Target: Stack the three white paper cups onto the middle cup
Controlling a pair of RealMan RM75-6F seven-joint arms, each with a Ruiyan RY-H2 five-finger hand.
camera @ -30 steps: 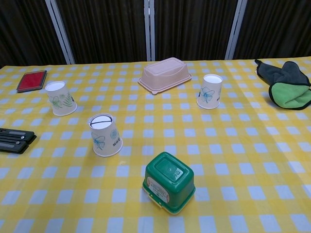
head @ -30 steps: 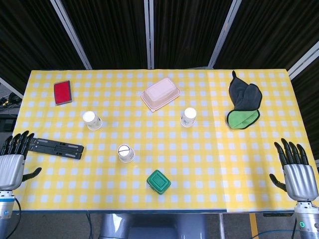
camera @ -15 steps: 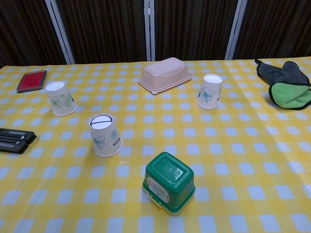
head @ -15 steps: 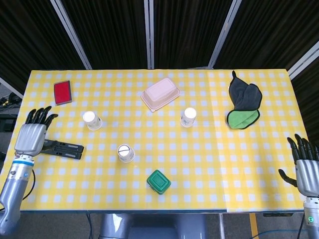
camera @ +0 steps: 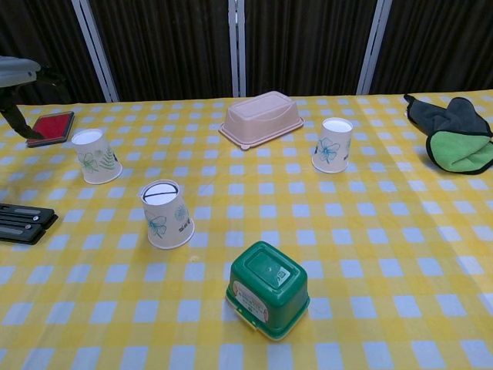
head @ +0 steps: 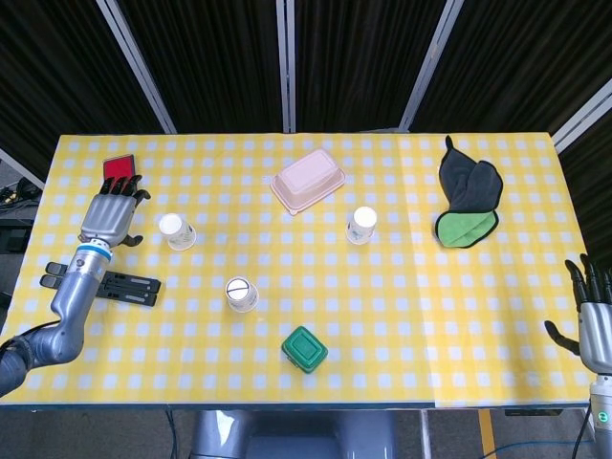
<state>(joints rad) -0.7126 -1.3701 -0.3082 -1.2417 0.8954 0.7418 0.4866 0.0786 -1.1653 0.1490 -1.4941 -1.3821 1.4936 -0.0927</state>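
Head view: left hand (head: 110,218), fingers apart and empty, hovers just left of the left paper cup (head: 177,230). Middle cup (head: 242,294) and right cup (head: 361,225) stand well apart, upside down. Right hand (head: 597,325) open-fingered, idle at the table edge.

Chest view: left cup (camera: 96,156) looks light; a sideways brush by the fingers could topple it.

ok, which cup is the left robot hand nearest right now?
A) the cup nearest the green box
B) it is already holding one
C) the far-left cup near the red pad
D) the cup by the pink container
C: the left robot hand hovers open just left of the far-left paper cup, below the red pad, not touching it.
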